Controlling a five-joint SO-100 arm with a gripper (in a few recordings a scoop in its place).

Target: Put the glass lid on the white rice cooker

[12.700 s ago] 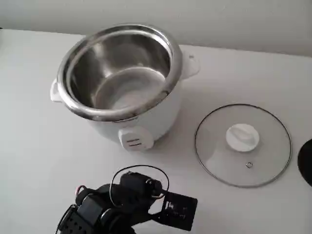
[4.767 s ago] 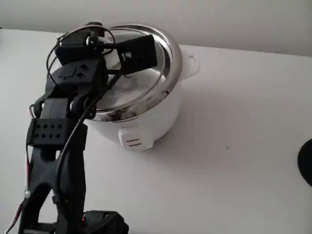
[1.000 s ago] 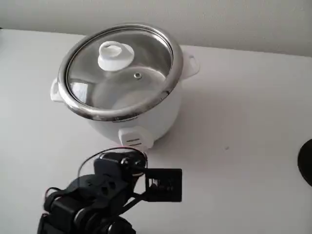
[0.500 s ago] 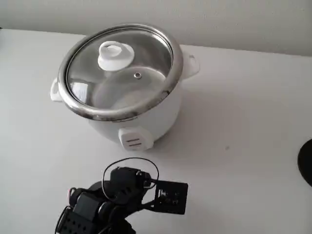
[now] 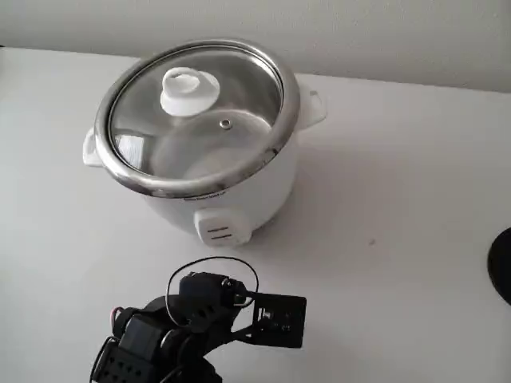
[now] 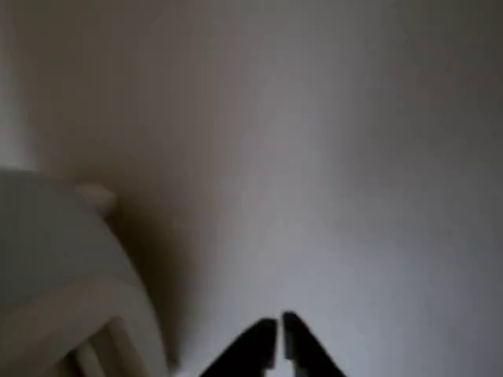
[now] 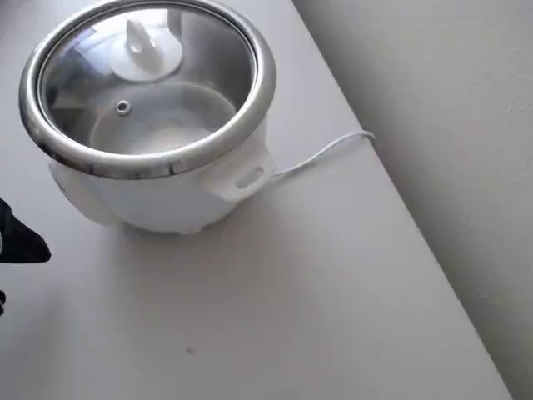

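The glass lid (image 5: 196, 112) is sitting seated inside the steel rim of the white rice cooker (image 5: 239, 187), its white knob (image 5: 190, 89) facing up; the overhead view is showing the same lid (image 7: 146, 79) on the cooker (image 7: 166, 196). The gripper (image 6: 279, 334) is hanging low over the bare worktop (image 5: 399, 199), its two dark tips pressed almost together and pinching nothing, beside the cooker's front and apart from the lid.

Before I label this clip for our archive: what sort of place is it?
Probably a bare indoor test bench: a plain white table against a pale wall, with only a squat white rice cooker and its thin white cord.
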